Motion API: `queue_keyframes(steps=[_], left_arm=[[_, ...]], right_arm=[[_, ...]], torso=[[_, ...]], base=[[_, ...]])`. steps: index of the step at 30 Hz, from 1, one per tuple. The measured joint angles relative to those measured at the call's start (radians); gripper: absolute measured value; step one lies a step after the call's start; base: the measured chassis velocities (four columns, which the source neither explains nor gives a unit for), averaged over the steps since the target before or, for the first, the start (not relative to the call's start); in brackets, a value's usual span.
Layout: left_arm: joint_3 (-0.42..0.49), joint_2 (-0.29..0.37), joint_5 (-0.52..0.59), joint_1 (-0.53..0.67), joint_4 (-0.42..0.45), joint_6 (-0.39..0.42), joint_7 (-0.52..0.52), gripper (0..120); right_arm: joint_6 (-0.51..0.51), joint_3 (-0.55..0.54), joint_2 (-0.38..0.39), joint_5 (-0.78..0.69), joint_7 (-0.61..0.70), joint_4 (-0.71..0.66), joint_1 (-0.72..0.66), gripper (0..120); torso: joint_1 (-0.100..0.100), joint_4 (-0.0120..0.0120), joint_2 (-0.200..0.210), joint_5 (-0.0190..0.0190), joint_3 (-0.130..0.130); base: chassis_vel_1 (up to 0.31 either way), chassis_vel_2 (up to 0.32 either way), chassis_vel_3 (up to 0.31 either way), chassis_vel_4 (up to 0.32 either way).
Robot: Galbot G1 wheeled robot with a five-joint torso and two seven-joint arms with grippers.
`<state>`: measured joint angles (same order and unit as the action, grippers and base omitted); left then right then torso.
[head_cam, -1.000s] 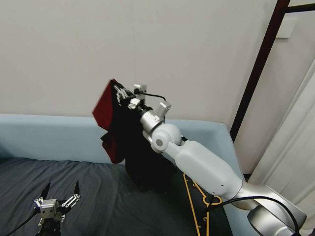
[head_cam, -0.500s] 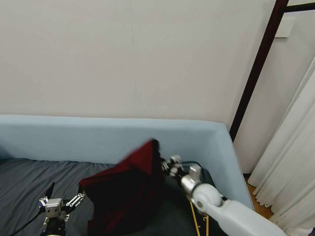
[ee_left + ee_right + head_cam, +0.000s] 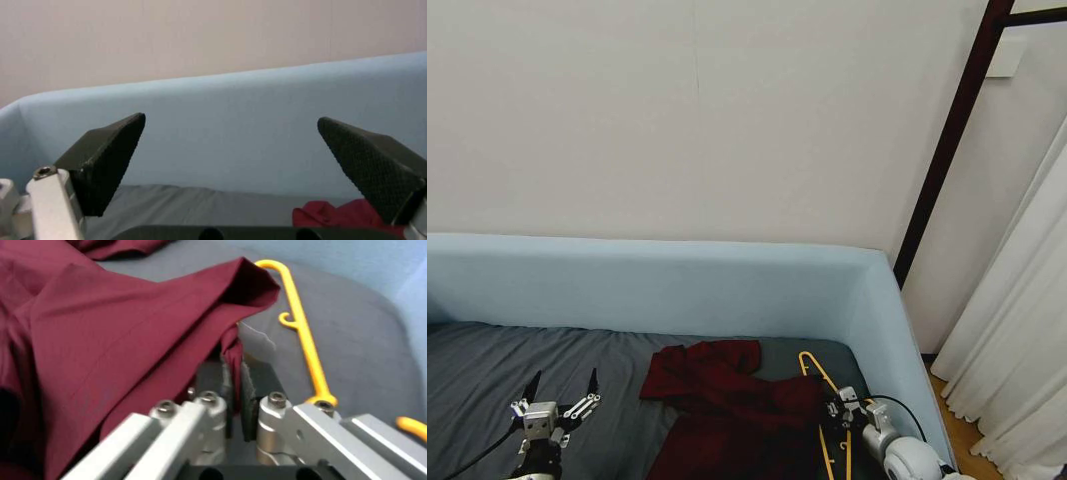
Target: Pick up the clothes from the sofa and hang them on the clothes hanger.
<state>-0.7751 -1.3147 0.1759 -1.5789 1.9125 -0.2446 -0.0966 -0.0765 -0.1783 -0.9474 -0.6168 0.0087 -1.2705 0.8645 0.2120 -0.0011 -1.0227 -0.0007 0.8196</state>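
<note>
Nearest the camera, at the front edge of the sofa (image 3: 487, 362) seat toward its left end, the left end effector (image 3: 564, 380) hangs above the dark grey cover with its two fingers spread wide apart and nothing between them. In the left wrist view the same left end effector (image 3: 232, 122) faces the pale blue backrest, its black pads well apart.

Toward the right end of the seat's front edge, the right end effector (image 3: 837, 408) lies low over the cover. In the right wrist view its fingers are drawn close together and clamped on a fold of the maroon garment (image 3: 113, 340), the cloth pinched between the pads.

The maroon garment (image 3: 727, 400) lies crumpled on the seat, right of centre, spreading from the front edge back toward the backrest; it is between the two end effectors and touches only the right one.

The yellow hanger (image 3: 819, 372) lies flat on the seat just beside the garment, on the side of the sofa's right arm, with its hook toward that arm; part of its frame runs under the garment's edge.

The backrest (image 3: 627, 285) spans the far edge of the seat. Behind it stands a plain wall (image 3: 677, 120). Past the sofa's right arm, a dark pole (image 3: 947, 140) leans upward, and a pale curtain (image 3: 1017, 350) hangs at the far right.
</note>
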Motion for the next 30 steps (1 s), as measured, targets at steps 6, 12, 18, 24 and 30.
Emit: queue_keyframes(steps=[6,12,18,24,30], left_arm=[[-0.005,0.026,0.008,0.001,-0.023,-0.012,0.008,100],[-0.01,0.036,0.008,0.0,-0.028,-0.022,0.015,100],[-0.017,0.042,0.038,-0.006,-0.02,-0.049,0.037,100],[-0.017,0.046,0.07,-0.009,-0.002,-0.078,0.07,100],[-0.003,0.037,0.061,-0.004,0.015,-0.078,0.075,100]], right_arm=[[-0.185,-0.01,-0.001,0.006,0.376,-0.139,0.001,35],[-0.11,0.006,0.024,-0.059,0.349,-0.243,0.016,53],[-0.122,0.018,0.023,-0.316,0.148,-0.308,0.041,77],[-0.077,0.078,0.027,-0.278,-0.176,-0.221,0.11,98],[0.028,0.112,0.051,-0.134,-0.2,-0.212,0.19,100]], torso=[[0.0,0.0,0.0,-0.0003,0.0],[0.0,-0.0002,0.0,-0.0003,0.0],[0.0,0.0002,0.0,-0.0003,0.0],[0.0,-0.0003,0.0,0.0,0.0],[0.0,-0.0004,0.0,0.0,0.0]], base=[[0.0,0.0,0.0,0.0],[0.0,0.0,0.0,0.0],[0.0,0.0,0.0,0.0],[0.0,0.0,0.0,0.0],[0.0,0.0,0.0,0.0]])
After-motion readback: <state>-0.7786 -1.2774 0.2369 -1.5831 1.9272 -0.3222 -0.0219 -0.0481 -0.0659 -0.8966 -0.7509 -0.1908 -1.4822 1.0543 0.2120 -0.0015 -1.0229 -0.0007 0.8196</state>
